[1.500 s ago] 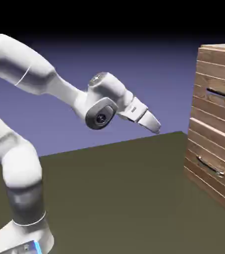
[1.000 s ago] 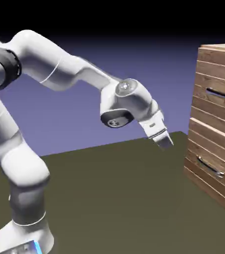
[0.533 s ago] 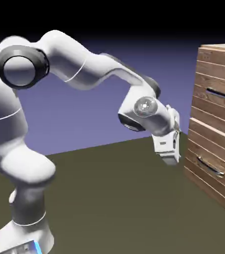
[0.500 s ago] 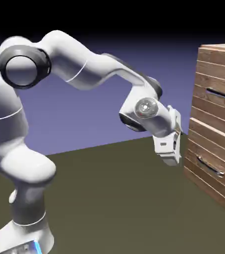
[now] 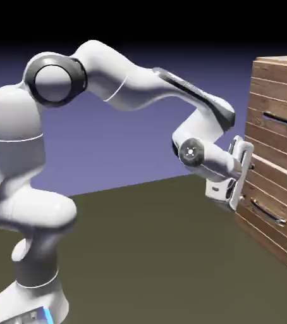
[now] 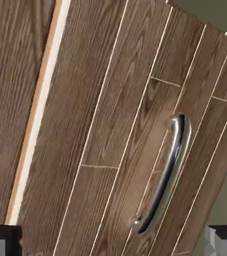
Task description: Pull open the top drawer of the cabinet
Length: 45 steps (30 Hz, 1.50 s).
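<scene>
My arm [image 5: 127,82] starts low on the left of the outside view. It goes up, bends, and reaches to the right. It is white with dark rings at the bends. It stands on a dull brown table [image 5: 146,253]. Behind it is a blue and purple wall.

My hand [image 5: 239,174] is at the end of my arm, right up close to the cabinet [image 5: 275,164]. I cannot tell from here if it touches the wood. My two fingers are spread wide and hold nothing. In the view from my hand I see one grey finger tip [image 6: 3,240] at the bottom left corner and the other at the bottom right, far apart, with only wood between them.

The cabinet is on the right. It is tall and made of brown planks. The top drawer [image 5: 279,120] is up high on it, and its thin metal handle [image 5: 284,119] is above my hand and further right. The drawer sits flat in the cabinet, still shut. The bottom drawer [image 5: 269,209] is under it, with its own handle [image 5: 267,212] just to the right of my hand.

From my hand, the wood fills almost the whole view and looks tilted. A pale line [image 6: 38,115] runs down the left side. A shiny bar handle [image 6: 168,172] is to the right of the middle. I cannot tell from this view alone which drawer it is on.
</scene>
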Each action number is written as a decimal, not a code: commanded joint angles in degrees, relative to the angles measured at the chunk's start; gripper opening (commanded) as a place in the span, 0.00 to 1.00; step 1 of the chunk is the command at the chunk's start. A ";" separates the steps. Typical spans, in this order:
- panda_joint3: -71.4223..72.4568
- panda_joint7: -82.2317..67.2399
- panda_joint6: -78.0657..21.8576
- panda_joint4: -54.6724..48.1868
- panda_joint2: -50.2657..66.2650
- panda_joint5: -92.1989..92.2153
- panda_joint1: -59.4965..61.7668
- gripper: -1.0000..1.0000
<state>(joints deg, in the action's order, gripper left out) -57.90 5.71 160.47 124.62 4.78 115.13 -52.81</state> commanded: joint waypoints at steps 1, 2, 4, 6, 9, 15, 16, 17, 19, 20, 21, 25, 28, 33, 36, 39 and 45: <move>-1.25 -0.80 -0.29 -0.79 0.81 2.50 -1.09 0.50; -2.51 -1.59 -0.59 -1.58 1.62 4.99 -2.21 0.50; -5.01 -3.18 -1.17 -3.15 3.24 9.97 -4.47 0.50; -7.52 -4.77 -1.76 -4.72 4.86 14.95 -6.72 0.50; -11.28 -7.16 -2.64 -7.09 7.29 22.43 -10.10 0.50; -18.80 -11.93 -4.40 -11.81 12.15 37.38 -16.87 0.50; -20.05 -12.72 -4.69 -12.60 12.96 39.87 -17.99 0.50; -21.31 -13.52 -4.98 -13.38 13.77 42.36 -19.12 0.50; -23.81 -15.11 -5.57 -14.96 15.39 47.35 -21.38 0.50; -24.66 -15.65 -5.77 -15.49 15.94 49.03 -22.14 0.50; -24.66 -15.65 -5.77 -15.49 15.94 49.03 -22.14 0.50; -18.33 -9.89 -5.17 -21.41 21.02 47.49 -13.83 0.50; -13.57 -5.57 -4.73 -25.85 24.84 46.33 -7.60 0.50; -15.97 -7.74 -5.23 -22.84 22.73 46.92 -10.91 0.00; -20.88 -11.39 -5.78 -18.44 19.40 47.88 -17.14 0.00; -26.19 -14.12 -6.14 -15.00 17.02 48.58 -23.36 0.00; -37.90 -15.43 -7.10 -9.40 15.99 48.79 -35.82 0.00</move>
<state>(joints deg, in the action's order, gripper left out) -95.82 -9.73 153.32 115.22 20.77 163.95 -88.60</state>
